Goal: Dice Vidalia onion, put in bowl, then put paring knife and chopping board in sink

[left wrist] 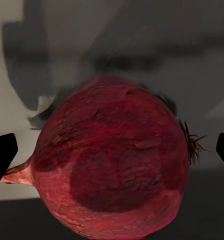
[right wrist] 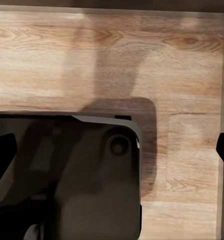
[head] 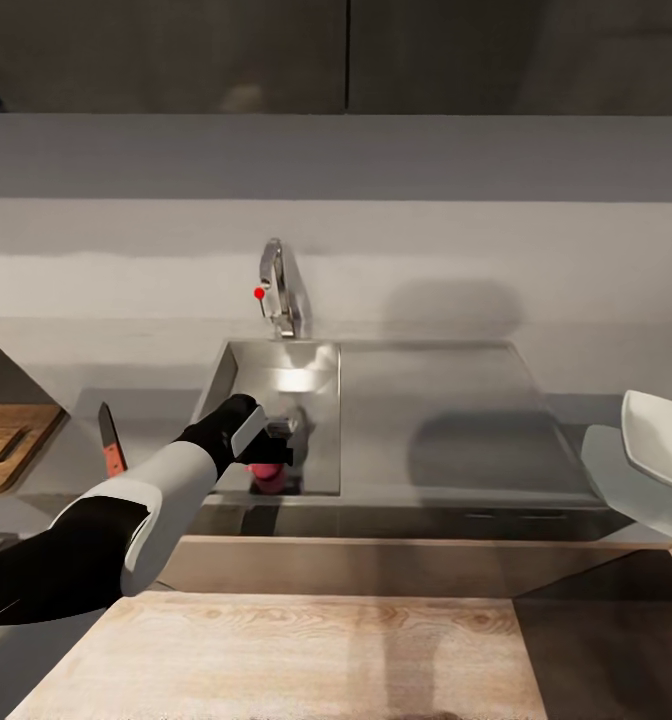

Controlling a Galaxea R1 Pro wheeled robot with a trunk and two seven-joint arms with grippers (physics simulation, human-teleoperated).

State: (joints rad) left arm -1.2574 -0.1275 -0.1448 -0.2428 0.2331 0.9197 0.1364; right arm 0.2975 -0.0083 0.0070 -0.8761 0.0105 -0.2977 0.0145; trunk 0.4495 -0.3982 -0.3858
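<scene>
Along the back wall runs the grey countertop (head: 576,400), and set into it is the steel sink (head: 321,360), with its flat drainboard (head: 436,420) stretching to the right and the chrome faucet (head: 281,290) with its small red knob standing behind the basin. At the far left edge lies the wooden chopping board (head: 6,445), and just beside it the paring knife (head: 109,440) rests on the counter, blade pointing toward the wall. At the far right edge sits the white bowl (head: 666,440).

Reaching into the near end of the basin is the left arm, and its left gripper (head: 271,450) is down over the onion (head: 267,472), a dark red bulb low in the sink. From the left wrist camera the onion (left wrist: 112,165) lies squarely between the two black fingers (left wrist: 2,155), which stand apart at either side and do not appear to touch it yet; its root tuft points toward one finger and its stem toward the other.

The step in hand looks like the grasp. A round bulb will likely roll, so closing evenly across its widest part, centred as it is now, seems wise, then lifting straight up to clear the basin wall before swinging left toward the board.

The right gripper (right wrist: 112,150) hangs with its fingers apart over a pale wooden floor and part of the robot's dark base.
</scene>
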